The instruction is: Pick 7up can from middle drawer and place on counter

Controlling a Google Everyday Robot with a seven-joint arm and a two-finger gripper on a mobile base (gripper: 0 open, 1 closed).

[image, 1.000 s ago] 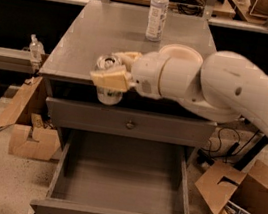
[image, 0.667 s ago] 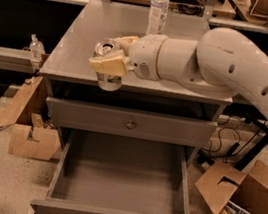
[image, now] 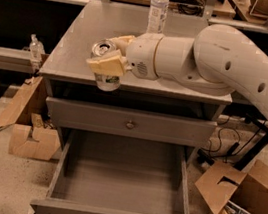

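Note:
The 7up can [image: 106,78], silvery with a pale greenish label and shiny top, is upright in my gripper [image: 110,57], whose tan fingers [image: 105,65] are shut around it. The can hangs in the air at the counter's front edge, left of centre, its bottom above the level of the top. The counter [image: 77,49] is the flat grey top of the cabinet. The middle drawer [image: 122,178] is pulled out below, its grey floor bare. My white arm reaches in from the right across the counter.
A tall clear plastic bottle [image: 158,9] stands at the back of the counter. The top drawer front with a knob [image: 130,124] is closed. Cardboard boxes lie on the floor at left [image: 29,128] and right [image: 239,207]. Wooden benches stand behind.
My gripper has carried the can upward and slightly back, from in front of the cabinet's top edge to well above counter height.

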